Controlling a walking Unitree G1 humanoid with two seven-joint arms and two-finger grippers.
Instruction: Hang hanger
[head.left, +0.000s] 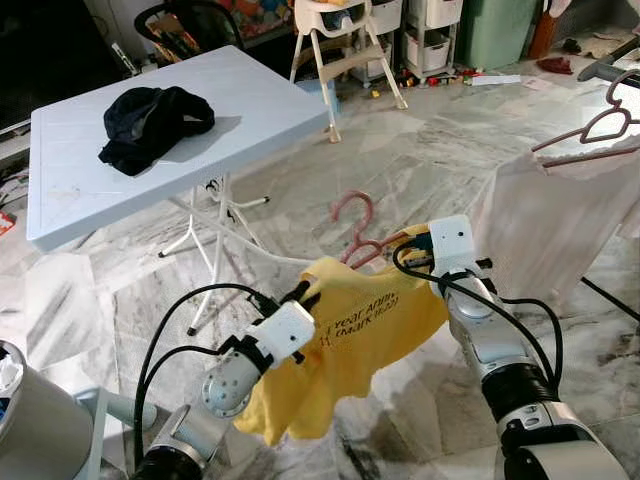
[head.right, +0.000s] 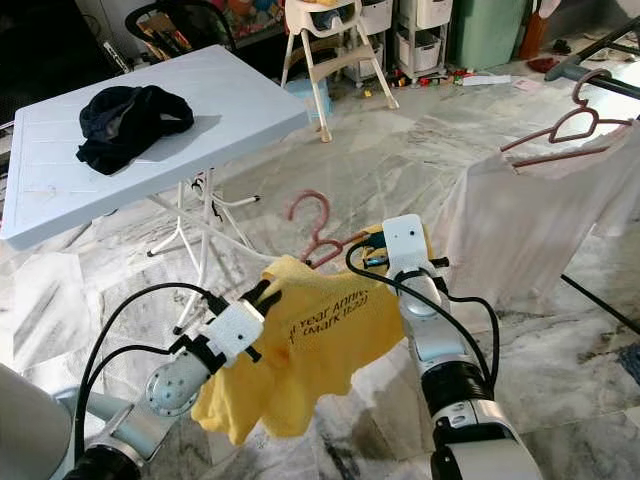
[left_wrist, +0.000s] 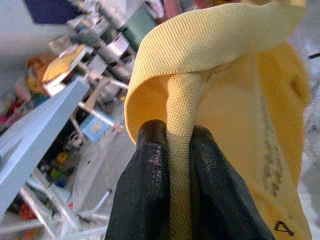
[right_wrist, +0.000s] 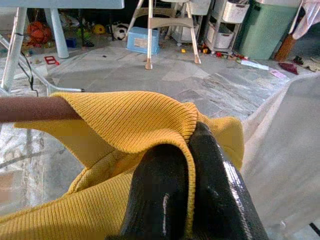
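Yellow shirt on pink hanger being held up between both tools. Left tool being clamped on collar rib. Right tool being clamped on shirt edge, beside hanger bar. Worktop lying well beyond left tool.

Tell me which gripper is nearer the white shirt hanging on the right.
Right. The right gripper pinches the yellow shirt just beside the white shirt. The left gripper grips the yellow shirt's far shoulder, toward the table.
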